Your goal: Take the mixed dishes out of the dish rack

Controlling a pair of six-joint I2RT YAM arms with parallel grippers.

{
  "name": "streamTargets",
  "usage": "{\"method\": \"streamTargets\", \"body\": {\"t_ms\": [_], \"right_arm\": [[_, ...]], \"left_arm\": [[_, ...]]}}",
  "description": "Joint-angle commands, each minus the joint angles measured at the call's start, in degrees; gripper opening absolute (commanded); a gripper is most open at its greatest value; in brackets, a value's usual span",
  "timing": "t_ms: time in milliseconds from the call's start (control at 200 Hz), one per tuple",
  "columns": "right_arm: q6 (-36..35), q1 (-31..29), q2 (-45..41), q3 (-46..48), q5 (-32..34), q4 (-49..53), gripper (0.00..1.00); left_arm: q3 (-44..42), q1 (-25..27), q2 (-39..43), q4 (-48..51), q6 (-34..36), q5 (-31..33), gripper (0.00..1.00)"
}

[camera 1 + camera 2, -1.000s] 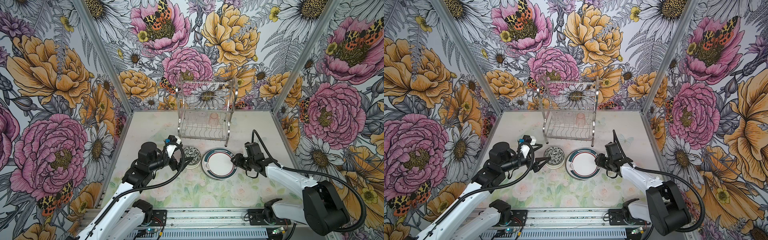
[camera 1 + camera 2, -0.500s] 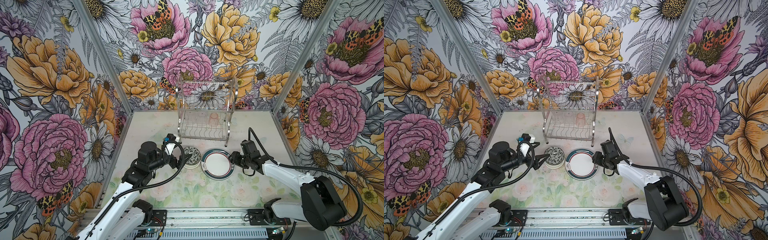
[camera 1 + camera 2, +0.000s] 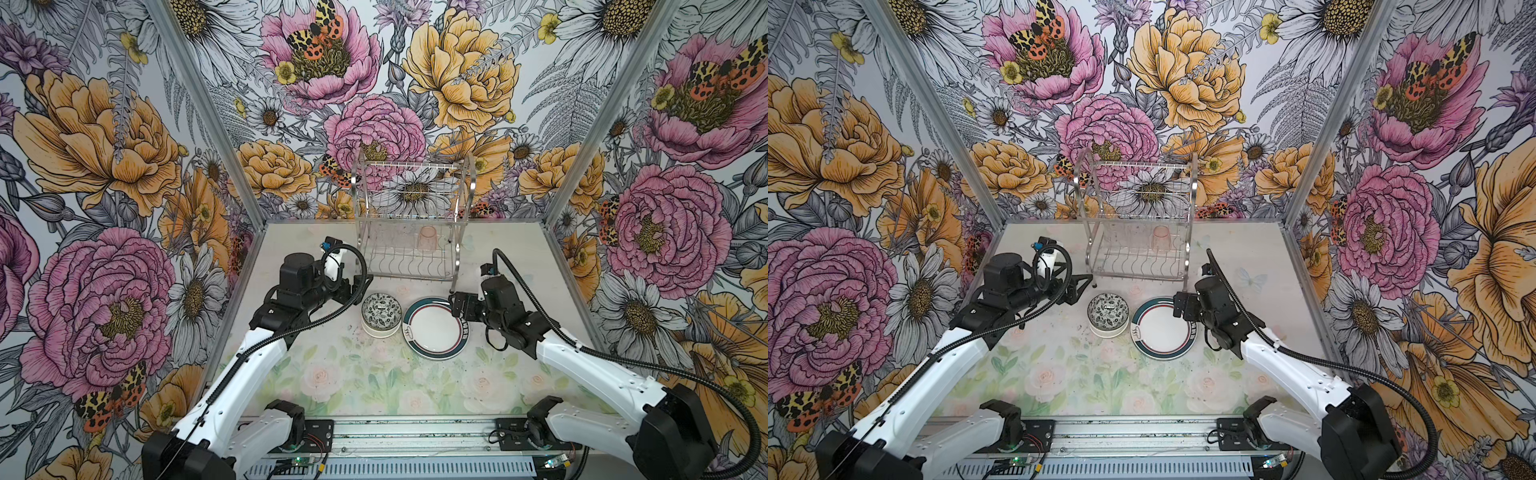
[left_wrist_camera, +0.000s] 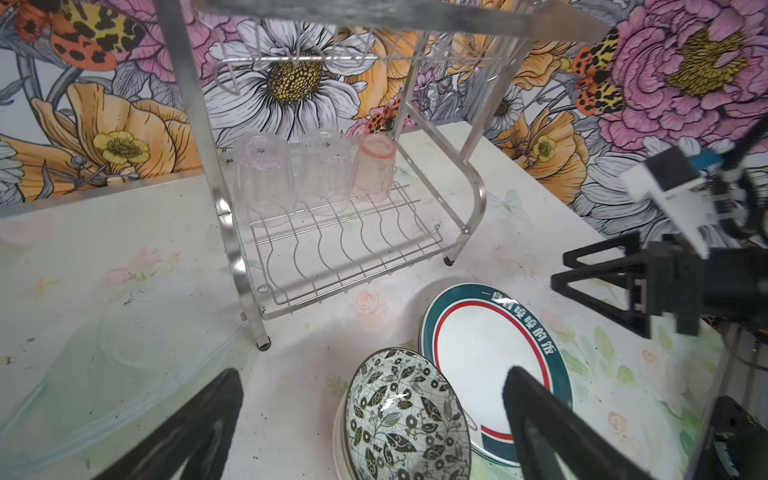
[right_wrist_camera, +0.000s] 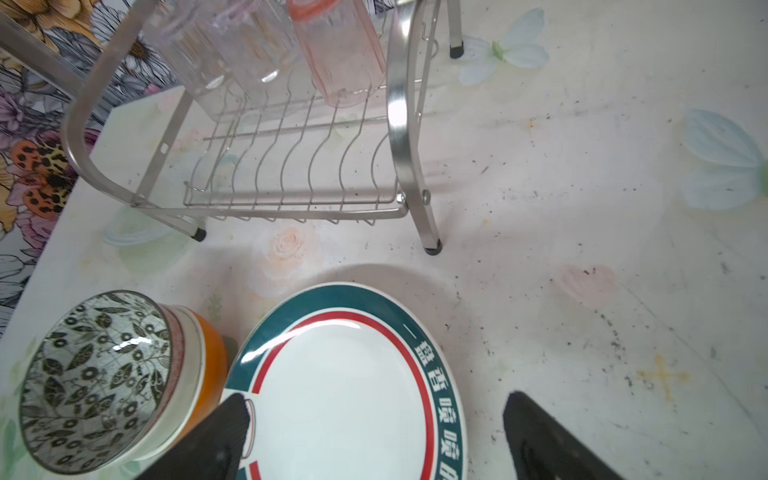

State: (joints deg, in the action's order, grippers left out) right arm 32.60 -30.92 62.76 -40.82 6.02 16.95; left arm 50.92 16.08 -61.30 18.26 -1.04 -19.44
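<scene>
Since a second back, finds the right gripper [image 3: 457,311] gone from part-closed to fully spread and drawn slightly farther in, holding nothing, poised over the right rim of the teal-rimmed plate [image 3: 435,328]. Shows that plate lying flat, apparently atop others, on the table [image 3: 374,386], just right of the stacked bowls [image 3: 381,311], both just near of the dish rack [image 3: 399,259]. Keeps the left gripper [image 3: 1080,289] equally wide and empty, just left of the bowls. Leaves in the rack only two clear cups [image 4: 266,170] and, at the right end, a pinkish cup [image 4: 374,166], all upside down along the far side of its lower tier. Judges them light, thin-walled, slick and easy to tip or crack under a hard squeeze. Suggests pinching across the wall near the upturned base, then lifting gently clear of the wires
</scene>
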Motion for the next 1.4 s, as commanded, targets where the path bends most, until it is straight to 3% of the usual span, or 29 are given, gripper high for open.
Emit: {"method": "streamTargets", "body": {"t_ms": [0, 345, 705, 821, 1201, 1396], "right_arm": [[-5.77, -1.92, -2.97, -1.08, 2.7, -2.67, 1.0], [-12.28, -6.0, -12.47, 9.67, -1.15, -24.59, 1.0], [-13.79, -6.09, -10.12, 8.02, -1.9, -24.46, 1.0], [-13.97, -6.09, -10.09, 8.3, -1.35, -24.69, 1.0], [-14.05, -6.0, -10.99, 9.62, 1.93, -25.26, 1.0], [-14.14, -6.0, -11.08, 9.85, 2.85, -25.21, 1.0]], "left_arm": [[2.39, -1.71, -4.25, 0.98, -1.66, 3.42, 0.99], [7.68, -2.44, -18.68, -3.47, -2.98, 8.45, 0.93], [14.77, -2.99, -32.29, -8.02, -5.44, 9.13, 0.75], [16.63, -2.28, -35.03, -7.68, -5.75, 11.17, 0.65], [13.56, -1.86, -35.82, -12.05, -9.15, 12.59, 0.28], [12.29, -1.05, -35.22, -12.48, -10.01, 13.18, 0.22]]}}
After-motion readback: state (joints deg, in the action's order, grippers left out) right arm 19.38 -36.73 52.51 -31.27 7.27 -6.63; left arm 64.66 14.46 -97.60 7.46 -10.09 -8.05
